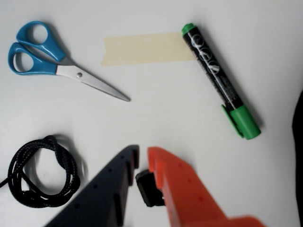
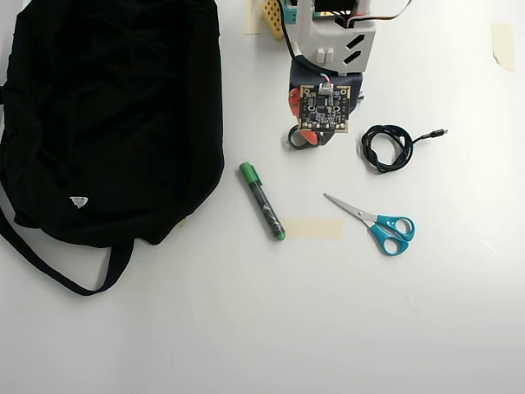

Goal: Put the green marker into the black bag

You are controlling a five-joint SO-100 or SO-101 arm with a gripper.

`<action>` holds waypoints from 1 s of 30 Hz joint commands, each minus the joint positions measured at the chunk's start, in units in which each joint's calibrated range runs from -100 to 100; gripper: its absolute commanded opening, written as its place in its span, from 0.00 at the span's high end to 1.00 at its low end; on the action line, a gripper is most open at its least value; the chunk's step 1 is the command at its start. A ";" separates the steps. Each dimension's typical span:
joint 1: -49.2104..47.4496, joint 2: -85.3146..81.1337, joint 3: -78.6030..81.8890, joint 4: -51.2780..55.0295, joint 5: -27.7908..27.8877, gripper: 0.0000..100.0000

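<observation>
Lying on a white table around the claw (image 1: 142, 163) are blue-handled scissors (image 1: 52, 64), a coiled black cable (image 1: 42, 172) and a strip of beige tape (image 1: 144, 48). In the wrist view the scissors sit up and to the left of the claw, the cable just to its left, and the tape straight ahead of the fingertips. Nothing lies between the claw and the green marker (image 1: 220, 80), which rests flat ahead and to the right, its capped end nearer the claw and its far end touching the tape's edge. A small black block sits low between the fingers, behind the tips; whether it is part of the claw is unclear. One dark finger (image 1: 116, 182) and one orange finger stand slightly parted, pinching nothing and clear of the marker. From overhead, the black bag (image 2: 115, 115) spreads well off to the left of the claw (image 2: 305, 138), with the marker (image 2: 262, 200) between bag and tape (image 2: 312, 228).
</observation>
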 commanded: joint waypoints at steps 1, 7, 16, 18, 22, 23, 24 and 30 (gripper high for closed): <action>-0.35 -2.53 -0.99 -0.24 0.16 0.98; 0.24 -2.28 -1.44 -0.50 0.26 0.98; 4.73 -1.28 -0.63 -1.27 0.26 0.98; 7.80 -1.20 -0.63 -1.44 0.21 0.98; 11.54 -1.20 -0.63 -2.91 0.26 0.98; 13.18 -1.20 -0.63 -2.99 0.32 0.98; 14.98 -1.12 -0.54 -3.34 0.37 0.98; 21.63 -0.20 5.30 -11.52 7.34 0.98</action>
